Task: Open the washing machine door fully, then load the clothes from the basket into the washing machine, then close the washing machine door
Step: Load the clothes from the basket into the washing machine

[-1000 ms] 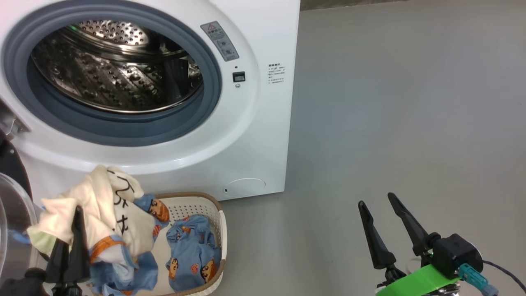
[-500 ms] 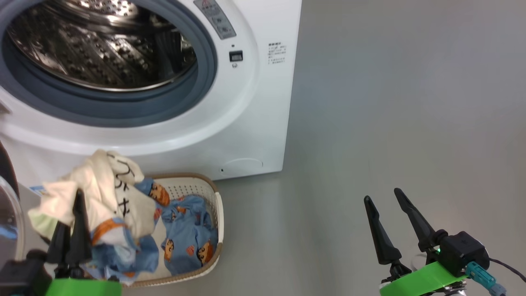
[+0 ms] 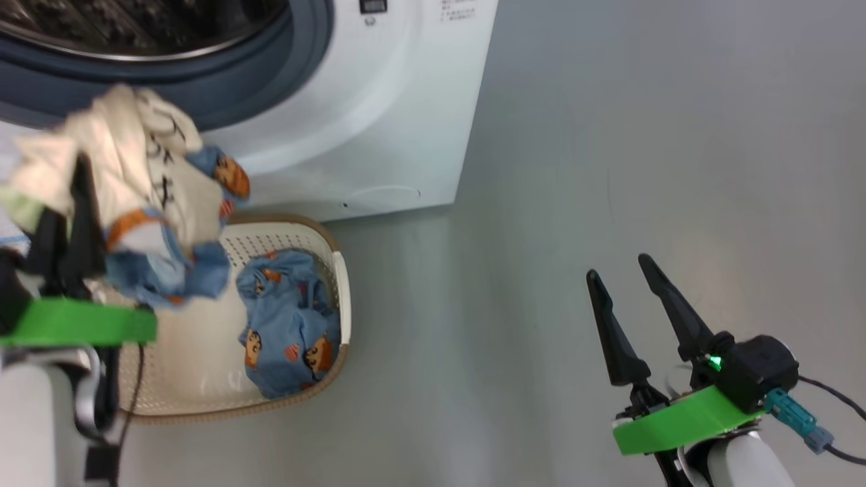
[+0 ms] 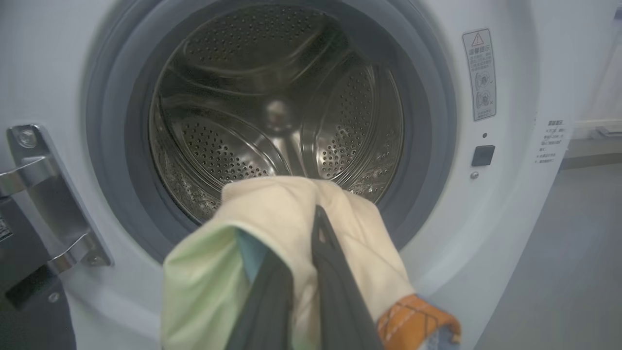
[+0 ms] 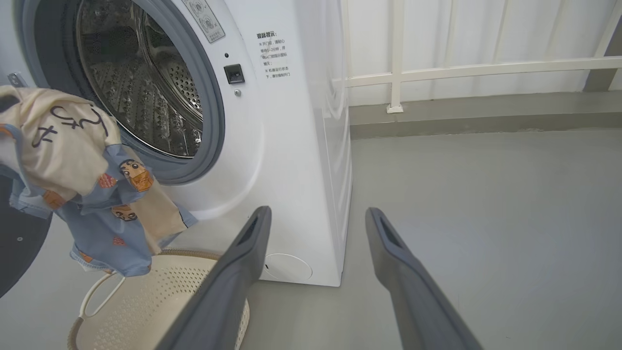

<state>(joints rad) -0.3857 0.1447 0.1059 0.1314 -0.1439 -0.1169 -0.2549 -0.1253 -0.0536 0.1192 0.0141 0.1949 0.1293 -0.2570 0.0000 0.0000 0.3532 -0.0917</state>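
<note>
Left pincer (image 3: 76, 196) clamped on cream-and-blue printed garment bundle (image 3: 145, 176), now lifted clear of cream perforated basket (image 3: 203, 352), nearing steel drum (image 4: 277, 112); right pincer (image 3: 617, 266) wide open, empty.

Smooth grey floor (image 5: 486, 194) meets a white railing (image 5: 466, 70).

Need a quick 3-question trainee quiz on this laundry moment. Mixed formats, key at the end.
1. True or false: the right gripper is gripping a garment.
2. The left gripper is shut on: A) a bottle, B) a bundle of cream and blue clothes, C) a shoe.
3. Short answer: what lies in the basket beside the washing machine?

Key
1. False. Its jaws stand open with nothing between them.
2. B.
3. One crumpled blue printed garment.
</note>
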